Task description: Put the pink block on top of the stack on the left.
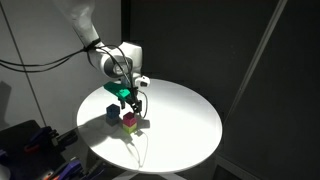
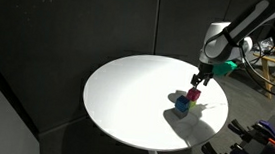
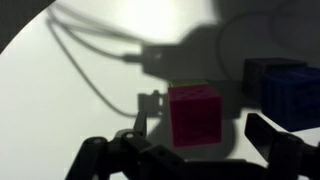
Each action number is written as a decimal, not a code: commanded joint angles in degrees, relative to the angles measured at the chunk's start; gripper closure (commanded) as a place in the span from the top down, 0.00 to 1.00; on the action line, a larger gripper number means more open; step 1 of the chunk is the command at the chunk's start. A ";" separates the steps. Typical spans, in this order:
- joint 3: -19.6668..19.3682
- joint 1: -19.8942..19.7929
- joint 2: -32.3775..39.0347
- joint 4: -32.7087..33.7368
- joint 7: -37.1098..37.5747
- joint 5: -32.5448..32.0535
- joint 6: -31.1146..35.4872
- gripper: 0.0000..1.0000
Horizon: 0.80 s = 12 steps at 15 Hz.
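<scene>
The pink block [image 3: 195,113] stands on a yellow-green block on the white round table [image 1: 180,120]. It also shows in both exterior views [image 1: 129,119] [image 2: 193,93]. The stack of a blue cube on a grey one stands close beside it [image 1: 112,113] [image 2: 181,104]. My gripper [image 3: 200,130] is open and hovers just above the pink block [image 1: 133,103] [image 2: 199,80]. In the wrist view its two dark fingers sit either side of the block without touching it. A yellow-green sliver [image 3: 190,84] shows along the pink block's far edge.
The table's rim [image 2: 122,136] drops off all round into dark surroundings. Dark curtains stand behind. Cables and equipment [image 1: 35,140] lie off the table's edge. The arm's shadow falls over the blocks.
</scene>
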 commanded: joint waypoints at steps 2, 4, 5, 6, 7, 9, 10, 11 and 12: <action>0.53 -0.85 0.72 -0.13 -0.33 0.92 2.01 1.00; 0.61 -0.94 1.22 -0.03 -0.48 0.93 2.76 1.00; 0.61 -0.93 1.46 0.08 -0.44 0.89 3.05 1.00; 0.63 -0.94 1.67 0.26 -0.41 0.88 3.18 1.00; 0.63 -0.89 1.93 0.47 -0.33 0.79 3.35 1.00; 0.66 -0.84 2.31 0.85 -0.24 0.74 3.47 1.00; 0.67 -0.79 2.49 1.08 -0.17 0.70 3.45 1.00; 0.67 -0.75 2.70 1.30 -0.13 0.65 3.45 1.00; 0.67 -0.71 2.97 1.56 -0.06 0.61 3.38 1.00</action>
